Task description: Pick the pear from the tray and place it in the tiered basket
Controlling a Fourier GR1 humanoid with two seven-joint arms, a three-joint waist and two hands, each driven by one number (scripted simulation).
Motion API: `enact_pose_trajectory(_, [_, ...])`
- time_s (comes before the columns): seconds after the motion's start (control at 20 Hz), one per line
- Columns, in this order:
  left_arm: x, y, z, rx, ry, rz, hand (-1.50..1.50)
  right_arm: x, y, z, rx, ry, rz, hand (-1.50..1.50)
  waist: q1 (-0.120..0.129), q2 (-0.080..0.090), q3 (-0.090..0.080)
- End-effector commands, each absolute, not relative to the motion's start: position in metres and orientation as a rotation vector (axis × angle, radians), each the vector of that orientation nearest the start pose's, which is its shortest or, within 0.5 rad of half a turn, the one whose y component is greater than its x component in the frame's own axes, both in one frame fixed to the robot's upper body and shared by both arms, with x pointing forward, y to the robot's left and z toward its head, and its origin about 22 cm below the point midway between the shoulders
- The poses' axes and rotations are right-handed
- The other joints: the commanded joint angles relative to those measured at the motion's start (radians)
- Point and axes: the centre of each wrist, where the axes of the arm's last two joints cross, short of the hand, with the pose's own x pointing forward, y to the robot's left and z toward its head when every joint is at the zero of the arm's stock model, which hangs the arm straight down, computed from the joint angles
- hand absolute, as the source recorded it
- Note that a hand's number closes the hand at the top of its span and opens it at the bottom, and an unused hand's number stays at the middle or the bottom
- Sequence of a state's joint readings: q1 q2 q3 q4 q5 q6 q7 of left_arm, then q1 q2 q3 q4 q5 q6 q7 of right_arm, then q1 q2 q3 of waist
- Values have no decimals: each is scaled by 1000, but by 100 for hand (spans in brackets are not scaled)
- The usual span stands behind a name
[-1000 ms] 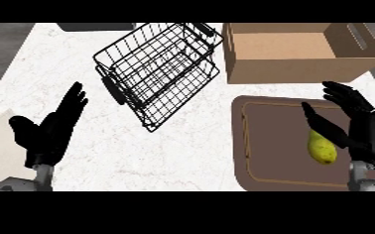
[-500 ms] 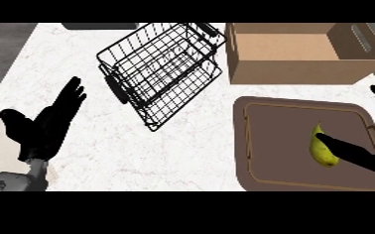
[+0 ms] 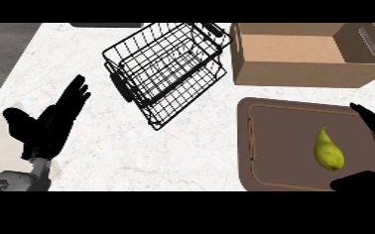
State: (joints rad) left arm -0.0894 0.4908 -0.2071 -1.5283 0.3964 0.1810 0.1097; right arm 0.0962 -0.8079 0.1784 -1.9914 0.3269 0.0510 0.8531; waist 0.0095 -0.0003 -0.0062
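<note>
Lying right of the tray's [image 3: 282, 144] middle: pear [image 3: 329, 148], untouched. Right hand [image 3: 357, 183] at tray's right edge, spread, empty (mostly cut off). Left hand [image 3: 47, 126] well left of tray, fingers straight, empty.

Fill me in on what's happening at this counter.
The robot is going for the pear, which lies on the brown tray at the right. Its right hand shows only at the right edge, open on either side of the pear, not touching it. The left hand rests open at the left. The wire tiered basket holds nothing.
</note>
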Motion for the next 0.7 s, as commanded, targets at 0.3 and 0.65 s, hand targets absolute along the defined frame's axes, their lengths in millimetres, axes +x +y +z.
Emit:
enact_pose_trajectory(0.3, [257, 294, 34, 71, -1425, -95, 0, 225, -240, 134, -931, -714, 721, -150, 0, 0, 5])
enact_pose_trajectory(0.65, [257, 300, 42, 44, -1404, -99, 0, 241, -258, 97, -959, -609, 700, -150, -2, 0, 6])
